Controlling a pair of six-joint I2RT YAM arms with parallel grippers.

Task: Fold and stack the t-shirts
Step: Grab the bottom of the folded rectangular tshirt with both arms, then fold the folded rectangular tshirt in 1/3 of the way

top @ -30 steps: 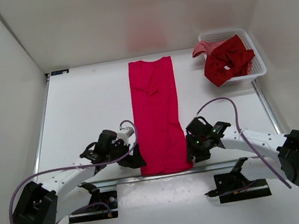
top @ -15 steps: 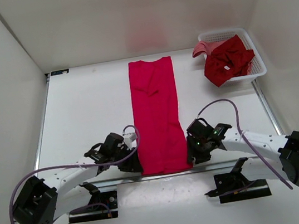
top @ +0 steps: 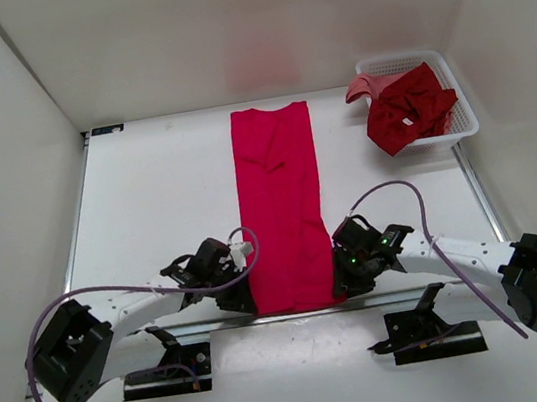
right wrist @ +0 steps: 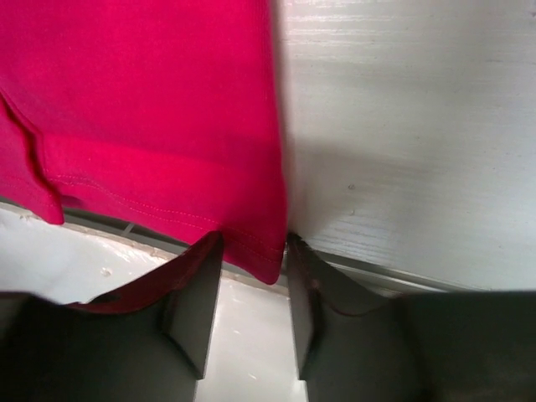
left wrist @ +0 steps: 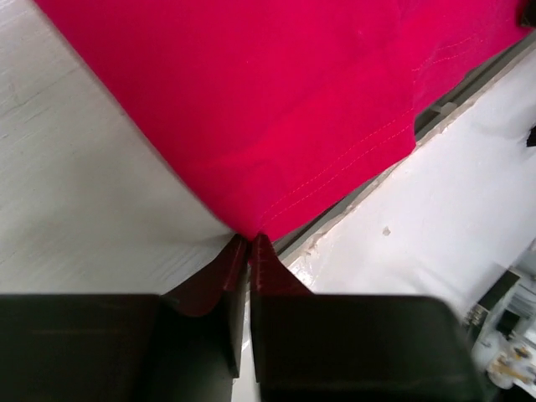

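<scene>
A bright pinkish-red t-shirt (top: 280, 204) lies folded into a long narrow strip down the middle of the table, collar at the far end. My left gripper (top: 246, 300) is at its near left corner, and in the left wrist view the gripper (left wrist: 249, 240) is shut on the tip of the shirt (left wrist: 276, 100). My right gripper (top: 341, 279) is at the near right corner. In the right wrist view the gripper (right wrist: 254, 247) stands open, with the shirt's hem corner (right wrist: 260, 251) hanging between the fingers. A dark crimson t-shirt (top: 409, 109) and a salmon pink t-shirt (top: 361, 86) lie crumpled in the basket.
The white mesh basket (top: 399, 58) sits at the far right corner of the table. The table's near edge, a metal rail (top: 295, 313), runs just under the shirt's hem, and both arm bases are below it. White walls enclose the left, back and right.
The left gripper has slid in to the shirt's near left corner and shut on it. The right gripper has narrowed a little around the near right corner. The shirt lies as before.
</scene>
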